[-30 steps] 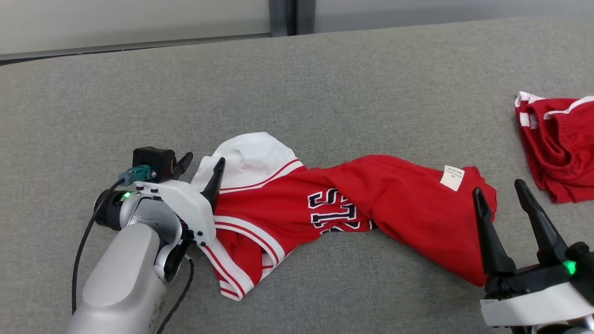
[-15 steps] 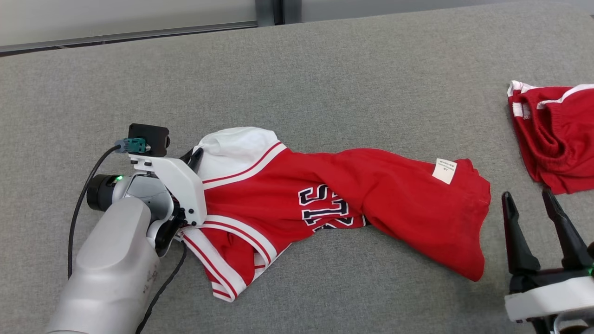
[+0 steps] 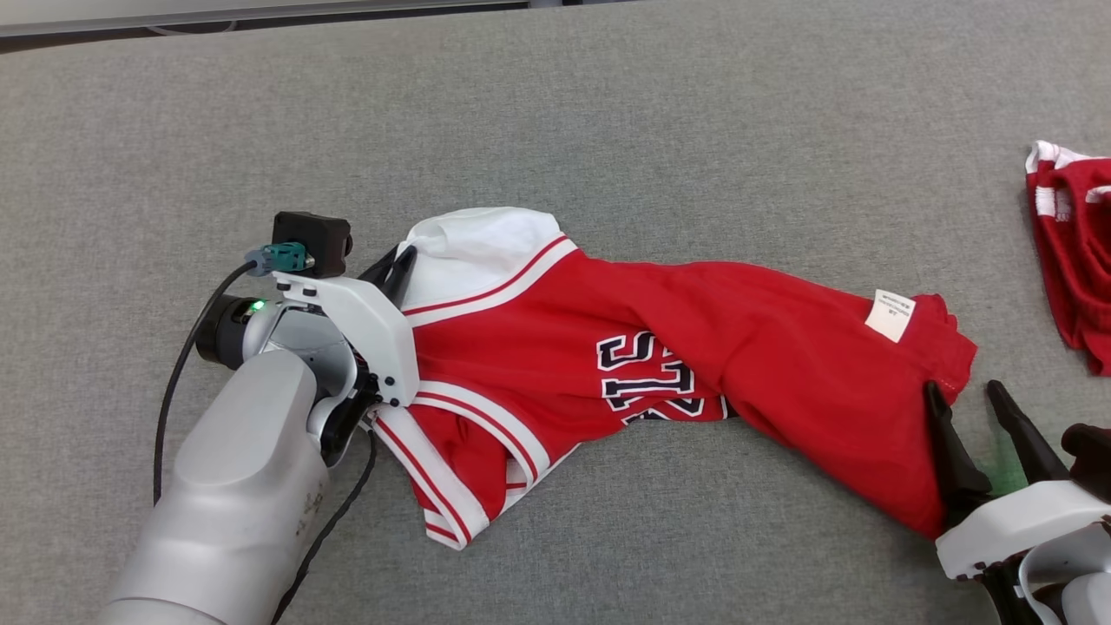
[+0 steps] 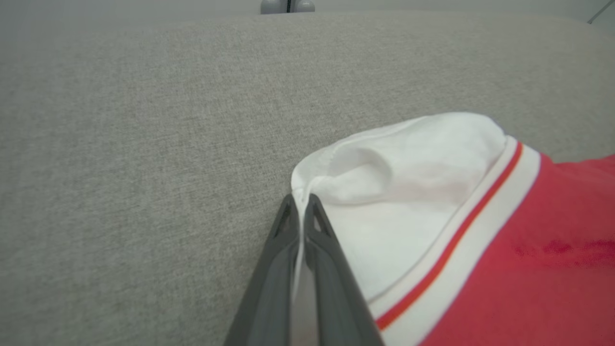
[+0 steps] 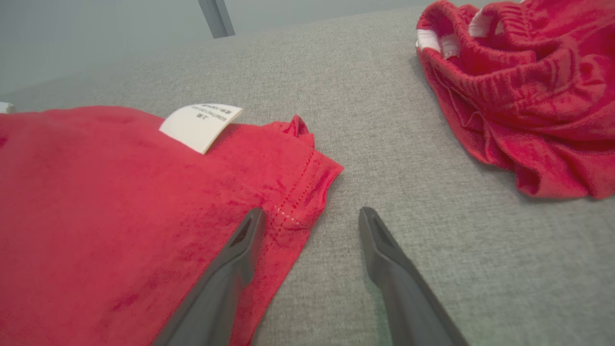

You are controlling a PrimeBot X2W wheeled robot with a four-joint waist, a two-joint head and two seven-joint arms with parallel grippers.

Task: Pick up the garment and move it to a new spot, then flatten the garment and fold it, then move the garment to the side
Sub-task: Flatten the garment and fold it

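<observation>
Head view, jersey (image 3: 660, 365): red with white trim, crumpled on the grey surface (image 3: 608, 113), about its middle and well short of the far edge.
Long axis: runs left to right across the surface, slanting a little toward the near edge at its right end.
Ends: white shoulder (image 3: 477, 247) points left. The red hem (image 3: 946, 347), with a white label (image 3: 890, 314) beside it, points right. Dark lettering (image 3: 647, 378) sits mid-length, turned sideways.
Left gripper (image 4: 300, 202): at the jersey's left end, aimed toward the far edge and a little right.
Left fingers (image 4: 326, 269): pressed together on the outer edge of the white shoulder. The left wrist view shows a thin strip of white cloth pinched between them.
Right gripper (image 5: 310, 216): at the hem's near corner, at the jersey's right end.
Right fingers (image 5: 226, 283): spread apart with nothing held. One is over the red hem, though I cannot tell if it touches. The other is over bare surface just beside the hem.
Shorts (image 3: 1072, 252): red heap with white trim, toward the right side of the surface, apart from the jersey and beyond the right gripper.
</observation>
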